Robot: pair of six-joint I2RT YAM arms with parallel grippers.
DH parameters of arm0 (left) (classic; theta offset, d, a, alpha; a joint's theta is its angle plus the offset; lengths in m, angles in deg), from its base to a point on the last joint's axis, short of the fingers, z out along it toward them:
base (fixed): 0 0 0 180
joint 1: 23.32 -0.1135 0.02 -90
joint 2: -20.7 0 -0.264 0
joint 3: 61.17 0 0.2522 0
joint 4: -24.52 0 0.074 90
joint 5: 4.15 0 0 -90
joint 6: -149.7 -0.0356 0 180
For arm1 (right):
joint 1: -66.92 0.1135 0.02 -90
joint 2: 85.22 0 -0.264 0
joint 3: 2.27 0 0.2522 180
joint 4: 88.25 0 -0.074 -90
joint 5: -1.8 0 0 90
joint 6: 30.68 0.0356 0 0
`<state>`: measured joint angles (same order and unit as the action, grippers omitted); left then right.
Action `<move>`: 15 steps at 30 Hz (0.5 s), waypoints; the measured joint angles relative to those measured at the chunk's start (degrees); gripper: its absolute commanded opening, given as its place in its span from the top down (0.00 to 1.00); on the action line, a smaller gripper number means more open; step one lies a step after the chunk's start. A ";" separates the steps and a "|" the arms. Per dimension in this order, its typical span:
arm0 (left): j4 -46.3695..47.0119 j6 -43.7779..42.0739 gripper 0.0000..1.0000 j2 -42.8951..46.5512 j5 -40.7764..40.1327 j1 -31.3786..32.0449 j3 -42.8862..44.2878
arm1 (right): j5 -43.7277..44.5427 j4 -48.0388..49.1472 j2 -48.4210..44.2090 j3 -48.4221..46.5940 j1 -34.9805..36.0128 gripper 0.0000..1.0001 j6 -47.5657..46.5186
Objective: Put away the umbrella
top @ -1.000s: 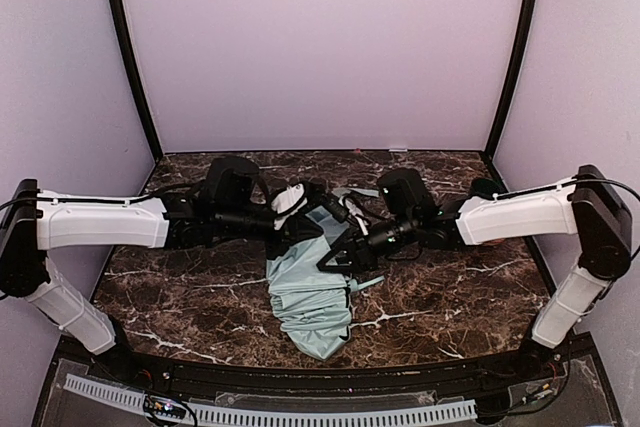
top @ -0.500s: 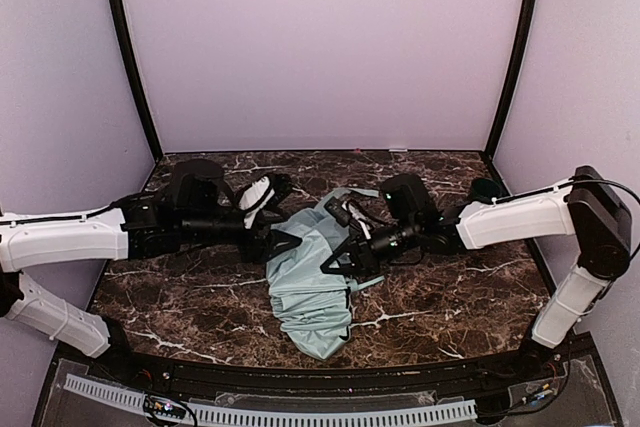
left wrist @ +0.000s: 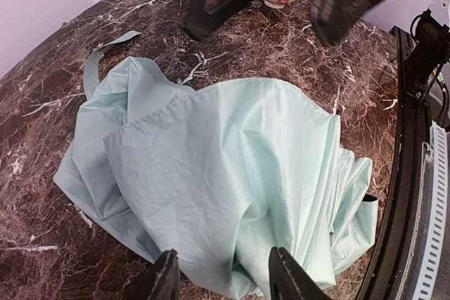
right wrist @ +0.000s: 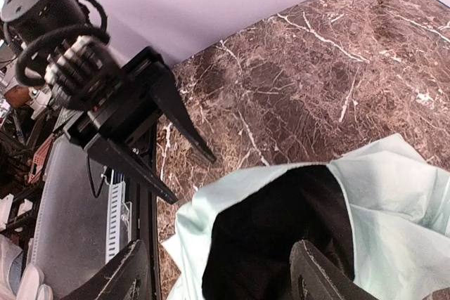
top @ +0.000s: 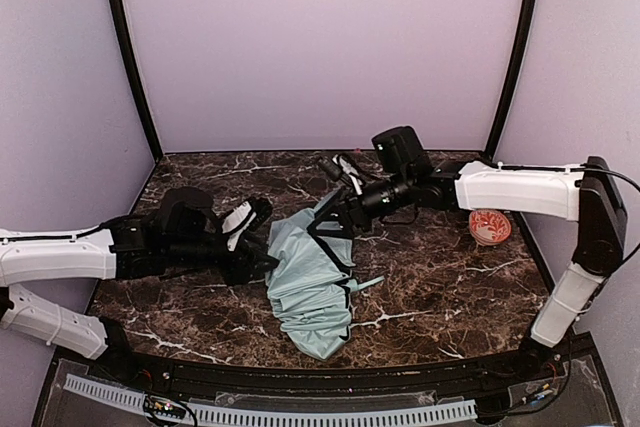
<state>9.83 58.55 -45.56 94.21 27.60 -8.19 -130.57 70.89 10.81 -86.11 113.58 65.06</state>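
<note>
The umbrella [top: 310, 287] lies on the marble table [top: 450, 287] as a loose, crumpled heap of pale mint fabric. It is neither rolled nor strapped, so by my judgement the tidying is barely begun.

The main risk is the slackness of the cloth. A gripper closing here would likely pinch one fold only, and lifting would then peel a single layer up while the rest drags or spills wider. The end nearest the right gripper [right wrist: 219, 244] gapes open and shows the black underside (ribs may lie in there, though I cannot see them). A finger driven into that mouth could snag. The two grippers also face each other across the same small bundle, so advancing both at once could bring their fingers together.

The left gripper [left wrist: 223, 252] sits low at the table with its fingers spread apart and nothing between them. The heap starts just ahead of its tips and fills the space beyond them. The right gripper is spread wide as well. The open end of the canopy sits under and between its fingers, but they are not clamped on it, and I cannot tell whether cloth touches either finger.

Beyond the umbrella, an orange-and-white bowl [top: 489, 226] stands well behind the right gripper, beside that arm's forearm, where a wide swing might knock it.
</note>
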 measured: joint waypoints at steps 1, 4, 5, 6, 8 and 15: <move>0.00 0.37 0.61 1.14 -0.26 0.00 -0.57 | 0.24 -0.66 0.98 -2.23 0.15 0.34 0.24; 0.04 1.46 0.66 2.73 -0.33 0.00 -1.62 | 0.98 -2.95 4.50 -7.02 0.52 0.35 0.87; 0.04 1.70 0.68 2.67 -0.28 0.00 -1.75 | 1.51 -4.31 5.81 -8.33 0.72 0.36 0.85; 0.02 1.97 0.69 2.51 -0.22 0.00 -1.84 | 2.05 -5.73 6.91 -9.20 0.96 0.37 0.74; 0.02 2.49 0.70 2.03 0.00 0.11 -1.95 | 2.91 -9.05 8.50 -10.38 1.51 0.42 0.52; 2.03 2.93 0.70 -1.40 1.99 0.37 -2.23 | 2.47 -13.64 9.90 -11.63 4.04 0.93 1.11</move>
<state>11.86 61.48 -46.96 96.20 27.97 -10.42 -128.10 57.25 20.71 -97.74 117.62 66.17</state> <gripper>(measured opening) 0.299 0.222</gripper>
